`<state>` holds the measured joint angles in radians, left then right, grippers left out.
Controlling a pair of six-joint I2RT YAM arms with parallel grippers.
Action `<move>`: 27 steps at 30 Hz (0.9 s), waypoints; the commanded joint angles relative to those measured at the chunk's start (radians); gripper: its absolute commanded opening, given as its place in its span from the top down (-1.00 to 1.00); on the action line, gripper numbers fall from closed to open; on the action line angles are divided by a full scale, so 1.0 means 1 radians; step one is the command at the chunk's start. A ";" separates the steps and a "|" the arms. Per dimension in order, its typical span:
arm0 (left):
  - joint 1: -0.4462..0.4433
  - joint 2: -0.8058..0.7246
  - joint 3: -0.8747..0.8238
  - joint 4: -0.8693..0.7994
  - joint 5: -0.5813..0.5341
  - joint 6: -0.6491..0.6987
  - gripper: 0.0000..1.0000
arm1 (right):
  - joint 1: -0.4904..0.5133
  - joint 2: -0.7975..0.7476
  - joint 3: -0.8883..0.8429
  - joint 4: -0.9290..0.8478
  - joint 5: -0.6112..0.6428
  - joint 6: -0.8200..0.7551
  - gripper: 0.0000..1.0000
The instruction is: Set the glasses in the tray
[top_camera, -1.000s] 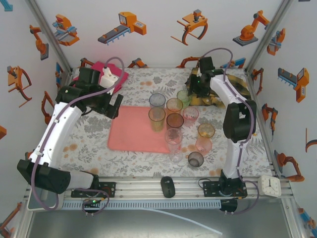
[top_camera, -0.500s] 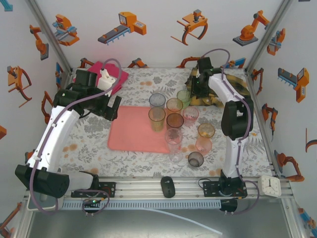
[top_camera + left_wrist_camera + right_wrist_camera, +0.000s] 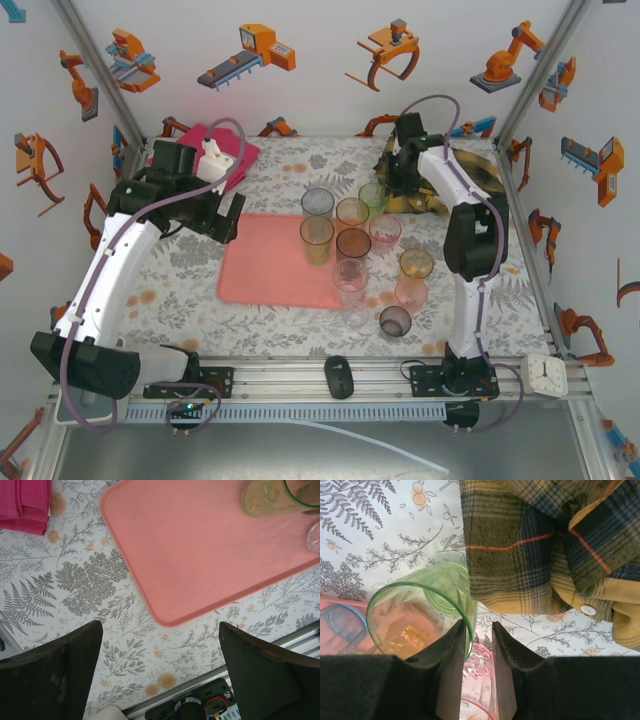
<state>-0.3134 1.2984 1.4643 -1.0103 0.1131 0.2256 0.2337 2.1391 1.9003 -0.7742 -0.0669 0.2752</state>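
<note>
The salmon-pink tray [image 3: 265, 270] lies mid-table with an amber glass [image 3: 316, 238] standing on its right end. Several more glasses cluster to its right, among them blue-grey [image 3: 318, 202], pink [image 3: 385, 232] and smoky dark [image 3: 395, 321]. My right gripper [image 3: 386, 188] hangs over the green glass [image 3: 371, 192]. In the right wrist view its jaws [image 3: 477, 645] straddle the green glass [image 3: 420, 612] rim: the left finger is inside against the wall, the right finger outside with a small gap. My left gripper [image 3: 226, 214] hovers open above the tray's [image 3: 210, 555] left edge, nothing between its fingers [image 3: 65, 675].
A plaid shirt [image 3: 545, 545] lies bunched just behind the green glass. A pink glass [image 3: 481, 680] stands right under the right jaws. A folded magenta cloth [image 3: 205, 148] sits at the back left. A small clock [image 3: 547, 372] and a black computer mouse [image 3: 195, 707] lie along the front rail.
The right jaws have narrowed around the green glass's rim. The left arm shifted slightly left early on, then held still with its gripper wide.
</note>
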 commanded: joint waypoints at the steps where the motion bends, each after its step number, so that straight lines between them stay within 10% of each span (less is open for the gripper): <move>1: 0.004 0.000 0.019 -0.007 0.009 -0.001 -0.80 | 0.010 0.032 0.038 -0.028 -0.004 -0.015 0.44; 27: 0.003 -0.016 0.017 -0.005 -0.001 0.005 -0.82 | 0.017 0.036 0.102 -0.068 0.018 -0.031 0.87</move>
<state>-0.3134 1.2991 1.4643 -1.0103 0.1123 0.2256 0.2459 2.1891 1.9572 -0.8242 -0.0589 0.2588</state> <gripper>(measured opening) 0.908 0.093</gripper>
